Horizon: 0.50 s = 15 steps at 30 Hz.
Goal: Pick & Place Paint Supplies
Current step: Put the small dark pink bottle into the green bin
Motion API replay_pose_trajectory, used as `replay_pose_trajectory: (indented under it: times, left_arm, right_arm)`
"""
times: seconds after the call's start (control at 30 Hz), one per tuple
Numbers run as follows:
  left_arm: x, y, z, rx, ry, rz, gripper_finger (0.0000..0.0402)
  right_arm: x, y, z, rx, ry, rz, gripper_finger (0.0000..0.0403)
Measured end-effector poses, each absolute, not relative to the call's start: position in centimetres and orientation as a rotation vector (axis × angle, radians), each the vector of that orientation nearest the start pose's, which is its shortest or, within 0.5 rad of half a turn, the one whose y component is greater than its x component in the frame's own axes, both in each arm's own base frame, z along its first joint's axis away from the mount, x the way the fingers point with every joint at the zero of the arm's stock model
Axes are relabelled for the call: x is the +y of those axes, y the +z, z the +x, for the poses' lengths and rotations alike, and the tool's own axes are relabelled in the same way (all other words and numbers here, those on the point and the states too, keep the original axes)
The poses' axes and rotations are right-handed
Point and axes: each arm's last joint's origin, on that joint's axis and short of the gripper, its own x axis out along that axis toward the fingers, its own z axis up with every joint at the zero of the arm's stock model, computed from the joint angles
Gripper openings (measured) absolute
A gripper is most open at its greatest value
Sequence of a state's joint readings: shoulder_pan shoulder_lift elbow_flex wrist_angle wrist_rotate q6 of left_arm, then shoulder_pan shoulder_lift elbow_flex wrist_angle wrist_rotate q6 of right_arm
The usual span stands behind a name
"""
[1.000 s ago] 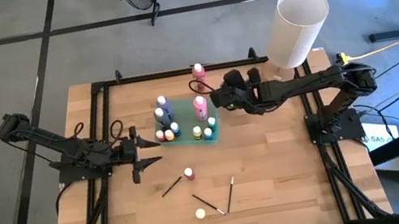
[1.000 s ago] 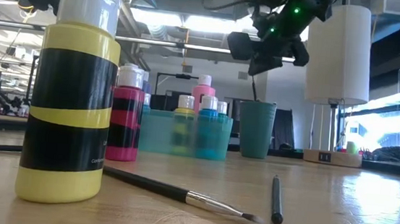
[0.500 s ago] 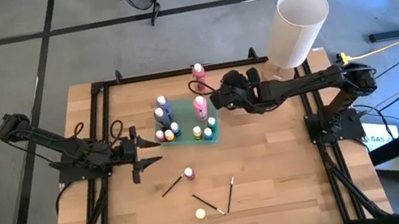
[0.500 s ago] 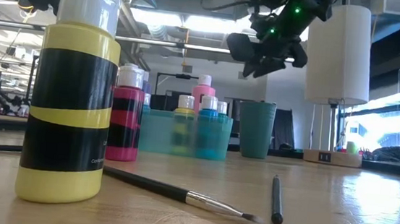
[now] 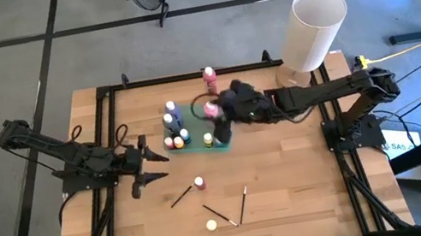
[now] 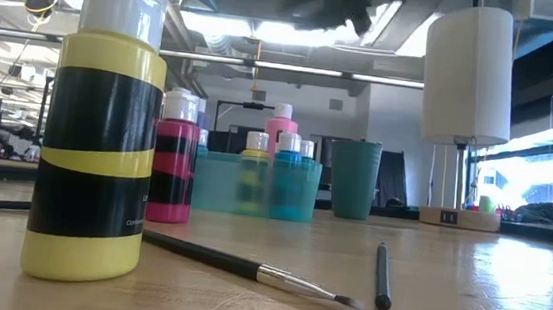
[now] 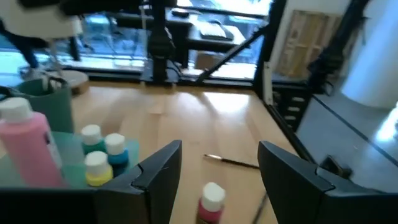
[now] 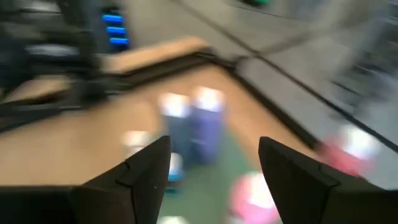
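We are watching the green tray (image 5: 223, 137) near the middle of the surface (image 5: 291, 182), with a cluster of white-capped bottles (image 5: 177, 133) standing in it: purple ones at its far-left end, small yellow and blue ones along the near edge, and a tall pink bottle (image 5: 211, 110) toward its right end. Another pink bottle (image 5: 209, 74) is standing alone behind the tray, by the far rail. Nearer us, a small red bottle (image 5: 199, 182) is standing beside a brush (image 5: 181, 196), and a yellow bottle (image 5: 211, 224) is sitting just beside two more brushes (image 5: 220, 215) toward the front edge.

The right gripper (image 5: 224, 108) is hovering over the tray's right end, beside the tall pink bottle; in its wrist view we are seeing its fingers (image 8: 143, 171) spread apart, holding nothing. The left gripper (image 5: 150, 161) is waiting left of the tray, fingers (image 7: 160, 168) apart and empty too.

A big white cylinder (image 5: 312, 29) is standing at the far-right corner.
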<state>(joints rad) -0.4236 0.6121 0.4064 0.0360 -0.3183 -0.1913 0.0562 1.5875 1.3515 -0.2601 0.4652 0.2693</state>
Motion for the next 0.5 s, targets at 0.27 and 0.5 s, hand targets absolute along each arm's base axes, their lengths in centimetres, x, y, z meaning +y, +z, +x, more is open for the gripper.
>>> replay_pose_trajectory:
  times: [0.27, 0.5]
  left_arm:
    - [-5.9, 26.6, 13.6, 0.350, -0.294, -0.159, 0.0207]
    - [-7.4, 28.2, 14.8, 0.407, -0.341, 0.129, 0.0207]
  right_arm:
    - [9.7, 35.1, 35.3, 0.354, 0.043, 0.104, 0.0247]
    - [17.9, 35.6, 32.6, 0.244, 0.162, -0.043, 0.0247]
